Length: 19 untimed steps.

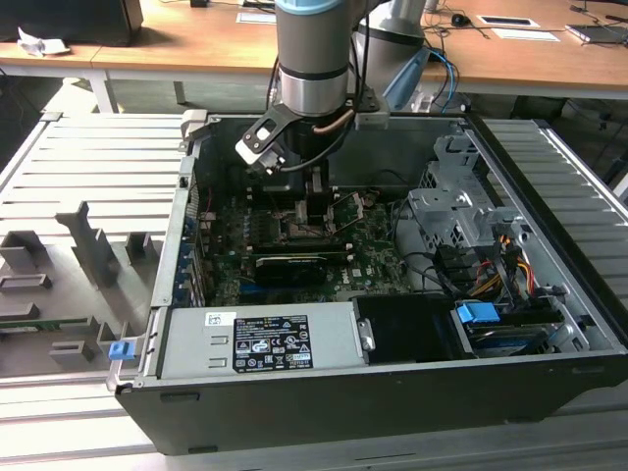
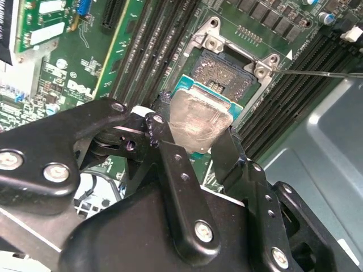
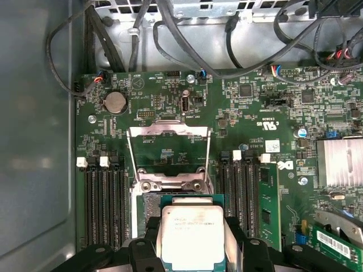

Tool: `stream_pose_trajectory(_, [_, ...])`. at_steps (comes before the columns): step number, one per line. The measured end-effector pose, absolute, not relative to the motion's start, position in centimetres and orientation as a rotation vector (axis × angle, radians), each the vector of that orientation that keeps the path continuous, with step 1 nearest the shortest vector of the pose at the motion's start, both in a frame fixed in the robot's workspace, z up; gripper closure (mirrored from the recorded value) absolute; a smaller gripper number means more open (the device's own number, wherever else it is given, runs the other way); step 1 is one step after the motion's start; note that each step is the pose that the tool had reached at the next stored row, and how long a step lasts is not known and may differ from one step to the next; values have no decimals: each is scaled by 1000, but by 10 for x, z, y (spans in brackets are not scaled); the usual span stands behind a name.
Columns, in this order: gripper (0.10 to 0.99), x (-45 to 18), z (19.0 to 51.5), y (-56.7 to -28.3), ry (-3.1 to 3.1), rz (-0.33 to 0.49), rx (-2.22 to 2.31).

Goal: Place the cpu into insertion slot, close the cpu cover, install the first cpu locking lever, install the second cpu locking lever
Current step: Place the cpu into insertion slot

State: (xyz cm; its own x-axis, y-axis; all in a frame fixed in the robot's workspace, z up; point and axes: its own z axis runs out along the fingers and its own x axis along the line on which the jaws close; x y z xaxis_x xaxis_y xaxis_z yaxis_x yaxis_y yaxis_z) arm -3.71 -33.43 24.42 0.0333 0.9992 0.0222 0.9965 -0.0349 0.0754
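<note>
My gripper (image 2: 195, 136) is shut on the cpu (image 2: 198, 116), its black fingers (image 2: 161, 122) pressing two opposite edges of the silver-topped chip. In the second wrist view the cpu hovers tilted just over one edge of the insertion slot (image 2: 227, 71), whose dark square bed stays mostly uncovered. The first wrist view has the cpu (image 3: 191, 232) in my gripper (image 3: 191, 241) partly over the insertion slot (image 3: 146, 204). The cpu cover (image 3: 168, 135) is swung open, lying back beyond the socket. A thin metal lever (image 2: 317, 72) sticks out beside the socket. In the exterior view my gripper (image 1: 316, 201) reaches down into the open computer case.
Black memory slots (image 3: 102, 198) flank the socket, with one green memory stick (image 3: 269, 204) fitted. A finned heat sink (image 3: 340, 161) sits nearby. Cables (image 3: 187, 39) run along the case wall. The power supply (image 1: 260, 339) and drive cage (image 1: 461, 216) bound the board.
</note>
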Motion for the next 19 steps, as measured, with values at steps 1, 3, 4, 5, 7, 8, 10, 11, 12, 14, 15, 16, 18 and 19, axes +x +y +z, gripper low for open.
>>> stream_pose_trajectory(1, [557,-37,244,-333,2155,106,2230])
stream_pose_trajectory(3, [557,-37,239,-332,2156,106,2229])
stream_pose_trajectory(4, [557,-37,238,-332,2159,106,2226])
stream_pose_trajectory(5, [557,-37,236,-332,2167,106,2218])
stream_pose_trajectory(7, [557,-38,234,-332,2196,107,2191])
stream_pose_trajectory(8, [557,-38,233,-332,2204,107,2184])
stream_pose_trajectory(10, [557,-38,233,-332,2214,107,2175])
stream_pose_trajectory(11, [557,-38,232,-332,2217,108,2171])
stream_pose_trajectory(12, [557,-38,232,-332,2221,108,2167])
stream_pose_trajectory(14, [557,-38,232,-332,2234,108,2154])
stream_pose_trajectory(15, [557,-38,232,-332,2240,108,2149])
stream_pose_trajectory(16, [557,-38,231,-332,2243,108,2146])
stream_pose_trajectory(18, [557,-38,231,-332,2244,108,2145])
stream_pose_trajectory(19, [557,-38,231,-332,2245,108,2144])
